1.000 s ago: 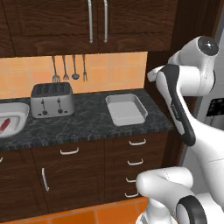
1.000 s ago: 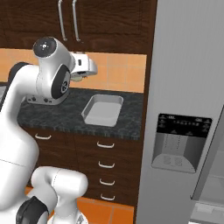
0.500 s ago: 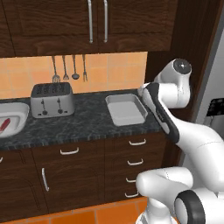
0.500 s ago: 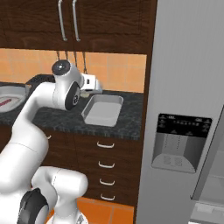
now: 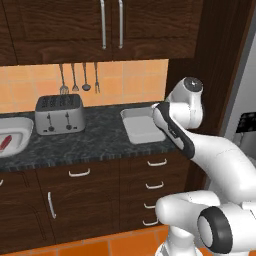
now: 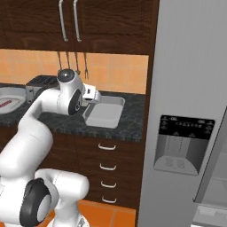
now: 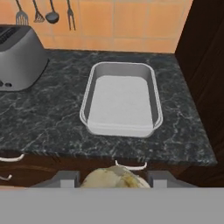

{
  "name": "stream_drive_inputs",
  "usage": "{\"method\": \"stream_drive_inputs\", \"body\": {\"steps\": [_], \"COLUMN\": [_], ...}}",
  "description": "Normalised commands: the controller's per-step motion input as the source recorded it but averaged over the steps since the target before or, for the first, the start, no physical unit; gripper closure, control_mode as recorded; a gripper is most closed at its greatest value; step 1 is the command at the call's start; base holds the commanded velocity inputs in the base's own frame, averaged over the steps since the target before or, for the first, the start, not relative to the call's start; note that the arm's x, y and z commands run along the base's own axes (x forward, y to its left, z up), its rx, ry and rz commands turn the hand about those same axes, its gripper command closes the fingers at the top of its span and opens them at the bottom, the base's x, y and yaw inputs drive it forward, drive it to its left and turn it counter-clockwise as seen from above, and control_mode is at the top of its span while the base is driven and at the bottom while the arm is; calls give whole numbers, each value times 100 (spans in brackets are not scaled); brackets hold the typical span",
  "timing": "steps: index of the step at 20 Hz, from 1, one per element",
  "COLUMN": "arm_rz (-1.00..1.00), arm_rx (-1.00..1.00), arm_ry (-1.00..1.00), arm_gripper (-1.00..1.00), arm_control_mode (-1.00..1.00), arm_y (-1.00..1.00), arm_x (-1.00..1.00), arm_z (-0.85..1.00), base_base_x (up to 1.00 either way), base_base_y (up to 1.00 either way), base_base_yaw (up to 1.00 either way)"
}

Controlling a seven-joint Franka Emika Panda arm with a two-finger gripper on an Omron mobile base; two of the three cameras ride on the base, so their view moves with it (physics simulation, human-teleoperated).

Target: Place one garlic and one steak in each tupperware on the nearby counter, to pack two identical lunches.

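A pale yellowish garlic (image 7: pixel 114 178) sits between my fingertips at the bottom of the hand view, with my gripper (image 7: pixel 113 180) shut on it. The hand (image 6: pixel 91 95) hovers in front of the counter's (image 7: pixel 43 122) edge, just short of the rectangular tray-like tupperware (image 7: pixel 121 99), which holds nothing. That same tupperware (image 5: pixel 142 128) lies on the black counter beside my arm. Far to the left a rounded tupperware (image 5: pixel 15 146) holds a red steak (image 5: pixel 4 143).
A silver toaster (image 5: pixel 59 114) stands left of the rectangular container. Utensils (image 5: pixel 79 79) hang on the orange tile wall behind it. A tall dark cabinet side (image 7: pixel 205 65) closes the counter on the right, with the grey fridge (image 6: pixel 190 111) beyond. Drawers with silver handles (image 5: pixel 157 163) lie below.
The arm has swung down and forward, bringing the hand from up near the wall cabinets to just above counter height by the rectangular container. The garlic stays in the grip.
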Motion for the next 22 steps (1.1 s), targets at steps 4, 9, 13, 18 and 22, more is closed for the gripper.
{"method": "stream_drive_inputs", "body": {"steps": [4, 9, 13, 18, 22], "arm_rz": [0, 0, 0, 0, 0], "arm_rx": [10, 0, -3, 0, -1], "arm_ry": [14, 10, 0, 0, 0], "arm_gripper": [100, 100, 100, 100, 100], "arm_control_mode": [-100, -100, -100, -100, -100], "arm_y": [17, 5, 0, 0, 0], "arm_x": [27, 44, 52, 46, 46], "arm_z": [-20, -19, -26, -41, -42], "base_base_x": [0, 0, 0, 0, 0], "base_base_y": [0, 0, 0, 0, 0], "base_base_yaw": [0, 0, 0, 0, 0]}}
